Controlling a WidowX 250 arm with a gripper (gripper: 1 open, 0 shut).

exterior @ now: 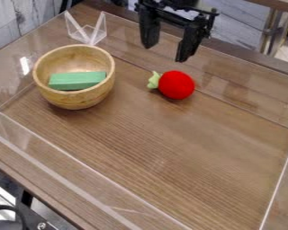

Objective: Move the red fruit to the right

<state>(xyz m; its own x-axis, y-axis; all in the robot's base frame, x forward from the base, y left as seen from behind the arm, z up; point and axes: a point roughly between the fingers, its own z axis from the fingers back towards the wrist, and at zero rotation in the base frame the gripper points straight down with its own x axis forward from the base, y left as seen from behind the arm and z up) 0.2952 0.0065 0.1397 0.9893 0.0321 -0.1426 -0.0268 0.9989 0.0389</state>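
The red fruit point(175, 84) is a small round bright red ball with a light green leafy piece on its left side. It rests on the wooden table point(171, 153), right of the bowl. My gripper point(168, 47) hangs above and just behind the fruit, pointing down. Its two black fingers point(149, 38) stand wide apart with nothing between them. It does not touch the fruit.
A wooden bowl point(75, 77) holding a green rectangular block point(80, 80) sits at the left. Clear plastic walls point(86, 29) run along the table's back, left and front edges. The table's right edge lies near the frame's right side.
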